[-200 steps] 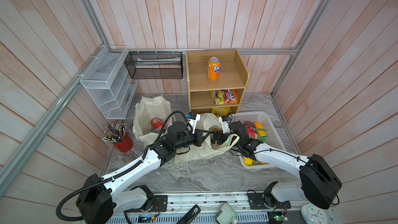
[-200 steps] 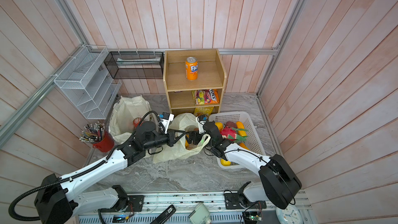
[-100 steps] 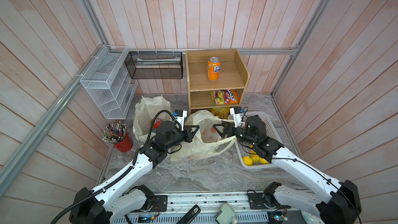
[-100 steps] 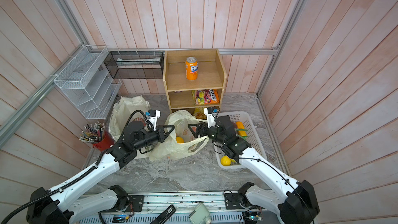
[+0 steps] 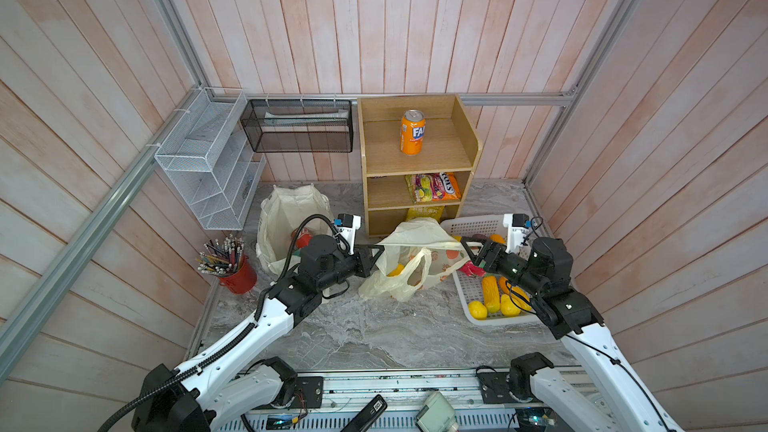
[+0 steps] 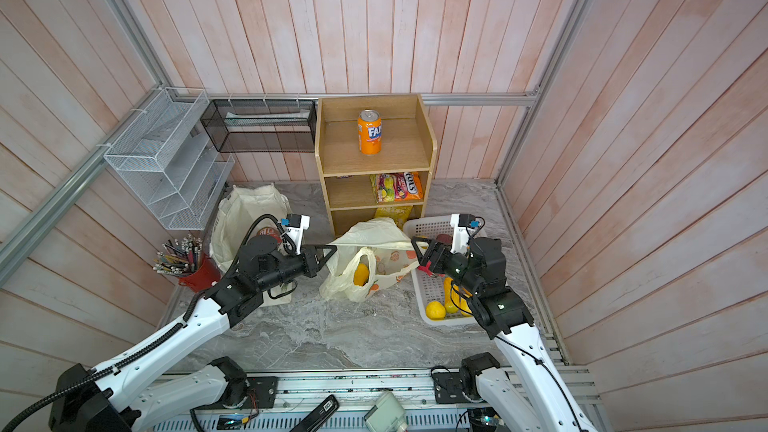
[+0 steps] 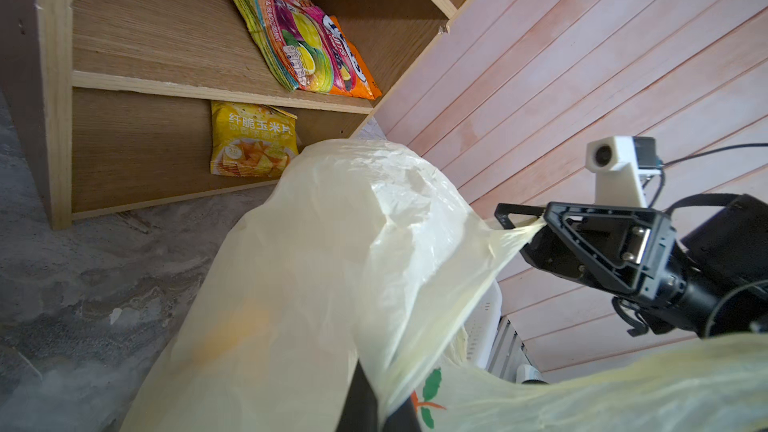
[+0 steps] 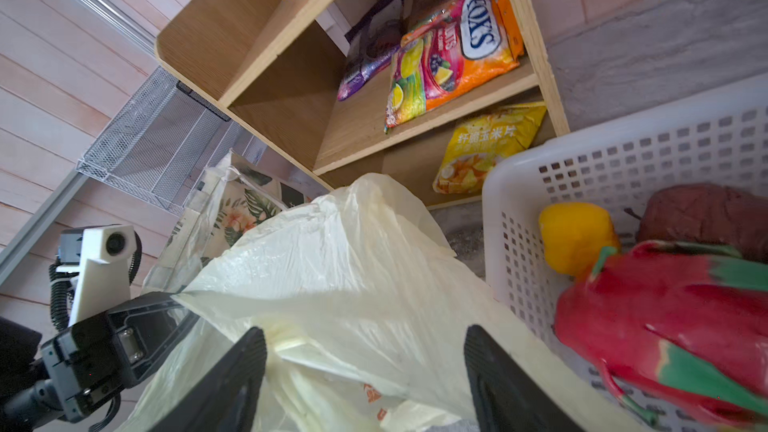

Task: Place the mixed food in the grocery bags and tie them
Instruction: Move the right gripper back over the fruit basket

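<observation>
Carrier bag (image 5: 415,238): partly filled, untied. Left gripper (image 5: 377,252) pinches one handle; right gripper (image 5: 464,246) is spread astride the opposite edge. Toy fruits (image 5: 490,293) remain in the basket (image 5: 473,226).

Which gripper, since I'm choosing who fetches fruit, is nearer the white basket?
Right. The right gripper is at the rim of the white basket, on its bag side; the left gripper is beyond the plastic bag, shut on its far edge.

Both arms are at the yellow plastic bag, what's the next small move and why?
Probably close the right tool on the plastic bag film lying between its wide-apart jaws. The left tool is shut on the bag's opposite edge, so a second grip would let both arms tie it.
</observation>
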Tool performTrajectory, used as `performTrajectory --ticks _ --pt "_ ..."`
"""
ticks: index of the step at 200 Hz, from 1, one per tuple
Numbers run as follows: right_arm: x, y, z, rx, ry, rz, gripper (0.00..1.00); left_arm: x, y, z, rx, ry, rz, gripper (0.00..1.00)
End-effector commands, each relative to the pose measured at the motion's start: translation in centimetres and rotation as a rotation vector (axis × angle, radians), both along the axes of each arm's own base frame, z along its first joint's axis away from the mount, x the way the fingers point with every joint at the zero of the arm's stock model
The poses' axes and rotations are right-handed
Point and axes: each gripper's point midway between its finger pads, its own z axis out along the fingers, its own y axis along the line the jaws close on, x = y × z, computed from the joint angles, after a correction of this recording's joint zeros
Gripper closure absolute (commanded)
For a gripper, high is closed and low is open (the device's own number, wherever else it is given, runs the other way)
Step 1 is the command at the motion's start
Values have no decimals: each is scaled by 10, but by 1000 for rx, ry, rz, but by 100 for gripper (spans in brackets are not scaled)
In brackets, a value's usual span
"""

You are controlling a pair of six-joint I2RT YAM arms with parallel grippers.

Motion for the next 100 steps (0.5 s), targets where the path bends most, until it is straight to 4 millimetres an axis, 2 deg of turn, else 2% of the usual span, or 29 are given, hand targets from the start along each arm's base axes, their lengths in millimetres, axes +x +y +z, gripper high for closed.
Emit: performTrajectory --ticks 1,14,27,55,74,100 --pt "-9 -5 -18 -1 61 21 22 9 12 -5 27 -11 61 100" --pt "-23 18 -8 33 23 188 24 10 12 -6 31 -11 62 100" --pt "-43 41 11 89 -40 384 25 12 11 -8 34 -7 62 100" --pt "-80 64 53 145 -173 617 25 16 10 -9 39 -13 60 100" --pt "-93 67 74 171 -250 676 25 19 11 -10 45 -17 65 100" --pt "-85 57 93 156 -322 553 25 23 14 -10 43 -23 74 100"
